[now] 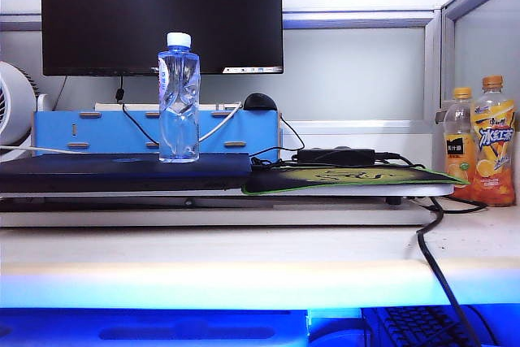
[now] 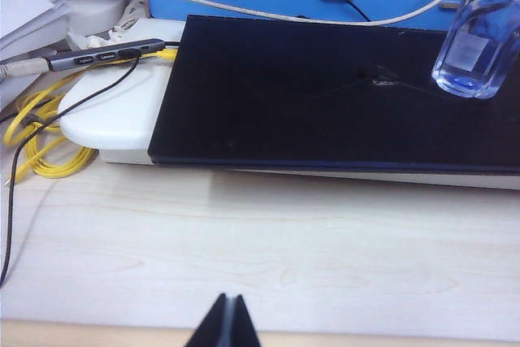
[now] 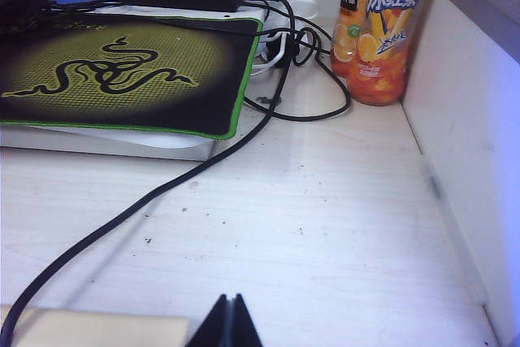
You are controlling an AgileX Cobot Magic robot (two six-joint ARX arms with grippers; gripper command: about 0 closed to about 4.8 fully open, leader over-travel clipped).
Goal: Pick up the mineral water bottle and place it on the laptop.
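Both grippers, left gripper point(image 2: 227, 323) and right gripper point(image 3: 228, 323), were kept closed, empty, near; the mineral water bottle point(image 1: 179, 99) was stood upright on the laptop point(image 1: 122, 172).

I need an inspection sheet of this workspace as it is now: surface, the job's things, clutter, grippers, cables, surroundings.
Surface: pale wooden desk, bare near both grippers.
Job's things: mineral water bottle stands upright on the closed laptop.
Clutter: two orange drink bottles, mouse pad, power adapter.
Grippers: left gripper shut, empty, low over the desk in front of the laptop; right gripper shut, empty, in front of the mouse pad.
Cables: black cable across the desk; yellow cable coiled beside the laptop.
Surroundings: monitor, blue box behind.
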